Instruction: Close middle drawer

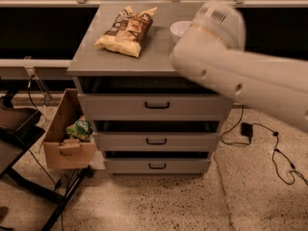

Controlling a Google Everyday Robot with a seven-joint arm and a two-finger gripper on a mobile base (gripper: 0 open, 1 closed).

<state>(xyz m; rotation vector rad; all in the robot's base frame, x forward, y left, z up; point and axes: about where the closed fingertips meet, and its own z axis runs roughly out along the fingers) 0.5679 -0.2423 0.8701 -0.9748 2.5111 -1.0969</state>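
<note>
your white arm [240, 76] reaches in from the right edge and slants up and left across the cabinet's right front corner. its rounded, vented end hangs over the grey top [120, 61] and covers part of the white bowl [179, 30]. the gripper does not show anywhere, so you cannot tell whether it is released or clenched. the middle drawer [156, 141] sits between the top drawer [154, 106] and the bottom drawer [156, 166], with a dark strip above its front, well below the arm. a chip bag [126, 30] lies left of the bowl.
</note>
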